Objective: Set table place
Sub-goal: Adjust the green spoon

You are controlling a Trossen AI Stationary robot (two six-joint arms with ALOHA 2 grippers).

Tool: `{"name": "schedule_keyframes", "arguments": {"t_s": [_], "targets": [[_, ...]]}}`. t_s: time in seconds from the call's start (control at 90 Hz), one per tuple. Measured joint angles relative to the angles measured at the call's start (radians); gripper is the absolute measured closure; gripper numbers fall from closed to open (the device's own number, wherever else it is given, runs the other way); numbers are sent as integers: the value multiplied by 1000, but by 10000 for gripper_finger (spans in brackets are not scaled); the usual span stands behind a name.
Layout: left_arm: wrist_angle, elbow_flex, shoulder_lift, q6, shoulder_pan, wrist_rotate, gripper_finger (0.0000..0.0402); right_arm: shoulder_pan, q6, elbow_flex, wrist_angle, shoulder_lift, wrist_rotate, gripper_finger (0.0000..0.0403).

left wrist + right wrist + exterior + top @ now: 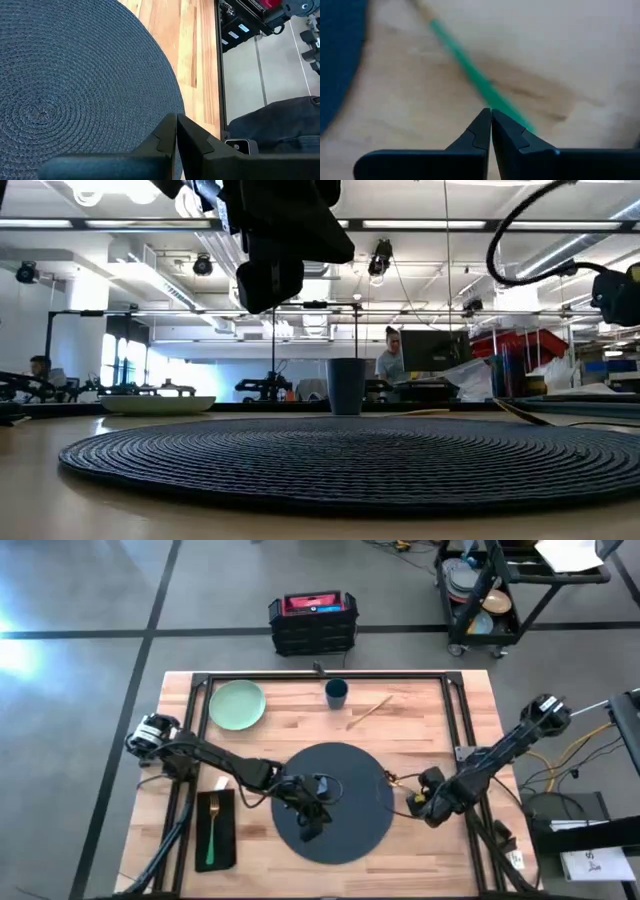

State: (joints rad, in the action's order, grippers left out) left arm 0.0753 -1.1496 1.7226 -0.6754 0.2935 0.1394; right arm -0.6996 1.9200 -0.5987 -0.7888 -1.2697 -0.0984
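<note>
Woven dark grey placemat fills the low view's foreground; we log it at the centre of the table, bare.

Left gripper: hangs over the near half of the placemat; in its wrist view we see the fingers pressed together, holding nothing.

Right gripper: just off the placemat's right edge, low over the wood; fingertips meet, and a green-handled utensil lies right ahead of them, not gripped.

Pale green plate: far left part of the table, empty.

Dark blue cup: far edge, upright, right of the plate.

Black napkin: near left, well apart from the placemat; we note a gold fork with green handle lying along it.

Slim gold piece: slanted, right of the cup
</note>
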Motion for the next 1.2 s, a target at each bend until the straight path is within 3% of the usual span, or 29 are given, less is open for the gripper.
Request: {"name": "schedule_keyframes", "arguments": {"t_s": [0.122,0.244,0.511,0.7,0.989,1.2], "targets": [[0,0,0,0,0,0,402,-55,84,-20,-40,0,-55,403],[0,0,0,0,0,0,402,-75,140,-14,-117,-2,-45,403],[0,0,0,2,0,1,402,-75,140,30,-77,-2,29,403],[0,0,0,5,0,1,402,-104,95,0,43,-2,-1,403],[1,0,0,12,1,1,402,-118,122,-22,-72,-8,-32,403],[1,0,0,12,1,1,402,-116,100,52,193,-10,-41,403]]}}
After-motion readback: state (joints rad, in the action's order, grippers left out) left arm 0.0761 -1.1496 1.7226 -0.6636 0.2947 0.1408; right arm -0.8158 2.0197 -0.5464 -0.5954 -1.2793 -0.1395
